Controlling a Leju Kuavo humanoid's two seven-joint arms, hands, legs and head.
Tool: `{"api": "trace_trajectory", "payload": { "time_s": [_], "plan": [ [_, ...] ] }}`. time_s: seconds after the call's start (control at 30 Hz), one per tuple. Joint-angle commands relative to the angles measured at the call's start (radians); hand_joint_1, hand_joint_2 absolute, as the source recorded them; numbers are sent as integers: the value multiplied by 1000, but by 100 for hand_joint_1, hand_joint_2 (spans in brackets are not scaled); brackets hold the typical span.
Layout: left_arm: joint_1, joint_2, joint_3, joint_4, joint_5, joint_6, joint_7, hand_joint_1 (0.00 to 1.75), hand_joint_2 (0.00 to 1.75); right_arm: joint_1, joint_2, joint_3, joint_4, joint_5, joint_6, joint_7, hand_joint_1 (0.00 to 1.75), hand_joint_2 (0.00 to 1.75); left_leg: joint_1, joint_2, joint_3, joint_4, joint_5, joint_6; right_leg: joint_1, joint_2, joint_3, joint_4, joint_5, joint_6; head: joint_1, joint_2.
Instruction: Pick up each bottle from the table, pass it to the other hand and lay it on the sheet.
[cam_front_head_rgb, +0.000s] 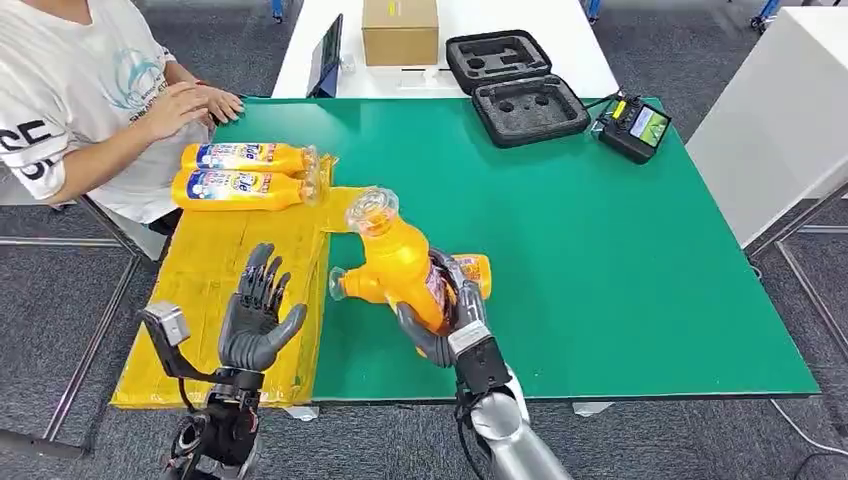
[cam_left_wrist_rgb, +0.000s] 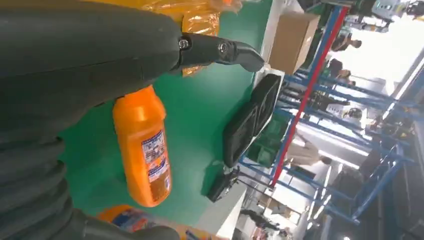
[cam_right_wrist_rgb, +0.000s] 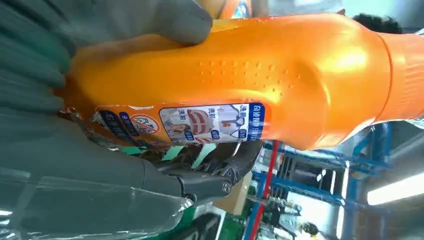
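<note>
Right hand (cam_front_head_rgb: 445, 318) gripped one orange bottle (cam_front_head_rgb: 395, 262) above the green table (cam_front_head_rgb: 600, 260), cap tilted up and away; a second bottle (cam_front_head_rgb: 474, 270) lay behind it, and perhaps a third, partly hidden. Left hand (cam_front_head_rgb: 257, 315) hovered open, fingers spread, over the yellow sheet (cam_front_head_rgb: 210, 270), where two bottles (cam_front_head_rgb: 245, 173) lay side by side near its far edge.
</note>
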Motion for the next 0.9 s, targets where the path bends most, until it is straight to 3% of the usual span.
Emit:
{"api": "trace_trajectory", "payload": {
  "time_s": [0.03, 0.3, 0.9],
  "plan": [
    [-88, 56, -122, 90, 0, -12, 23, 0, 175, -112, 53, 66, 219, 29, 23, -2, 175, 175, 1, 1, 4, 0, -1, -1, 1, 2, 4, -1, -1, -1, 0, 0],
    [-86, 86, -190, 119, 47, -40, 39, 0, 175, -127, 60, 138, 235, 128, -54, -2, 175, 175, 1, 1, 6, -1, -2, -1, 0, 2, 5, -1, -2, -1, 0, 0],
    [-85, 86, -206, 70, 88, -60, 31, 0, 175, -229, 124, 188, 457, 190, -11, 0, 175, 175, 1, 2, 6, -1, -2, -1, 0, 3, 5, 0, -2, -1, 0, 0]
  ]
}}
